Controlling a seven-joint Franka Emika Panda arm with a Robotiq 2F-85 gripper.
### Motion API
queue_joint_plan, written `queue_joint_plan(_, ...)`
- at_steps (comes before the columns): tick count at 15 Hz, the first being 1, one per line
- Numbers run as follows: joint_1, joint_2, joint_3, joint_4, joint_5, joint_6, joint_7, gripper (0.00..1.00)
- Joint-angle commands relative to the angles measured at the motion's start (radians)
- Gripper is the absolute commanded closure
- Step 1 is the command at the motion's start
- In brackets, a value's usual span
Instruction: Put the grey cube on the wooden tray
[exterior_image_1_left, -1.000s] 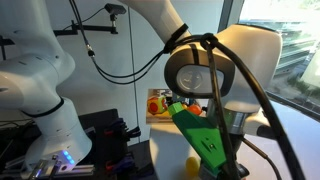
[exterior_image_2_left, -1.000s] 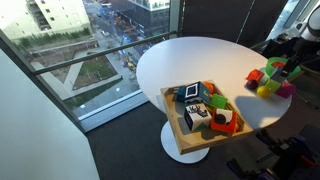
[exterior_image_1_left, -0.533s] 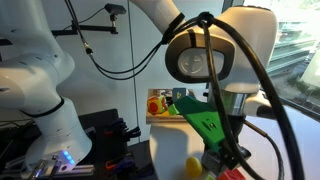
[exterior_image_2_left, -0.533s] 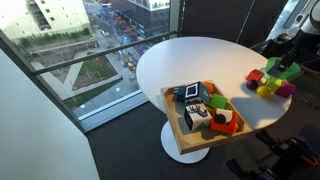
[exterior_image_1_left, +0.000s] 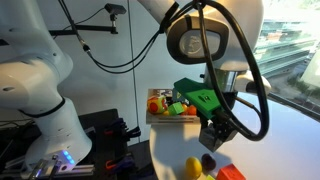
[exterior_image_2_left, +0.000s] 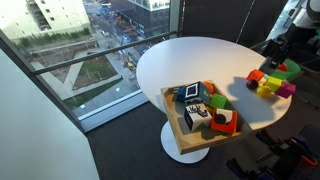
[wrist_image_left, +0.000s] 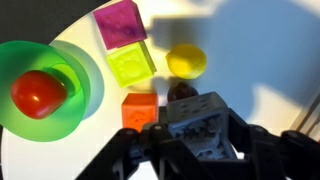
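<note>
In the wrist view my gripper is shut on the grey cube and holds it above the white table, over a cluster of blocks. In an exterior view the gripper hangs above the yellow ball. The wooden tray stands at the table's edge, well away from the gripper, and holds several toys. The tray also shows behind the arm in an exterior view.
Below the gripper lie an orange-red block, a yellow-green block, a pink block, a yellow ball and a green bowl with a red ball. The round white table ends near the tray.
The gripper has risen from the cluster of blocks with the grey cube held in it; the arm now sits higher above the yellow ball.
</note>
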Motion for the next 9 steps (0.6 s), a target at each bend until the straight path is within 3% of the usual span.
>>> queue_joint_plan(1,0.028,-0.066,0.021,-0.016,0.026,-0.070,0.017,0.68)
queue_joint_plan(9,0.102,-0.164,0.070,-0.029,0.049,-0.206,0.028,0.68)
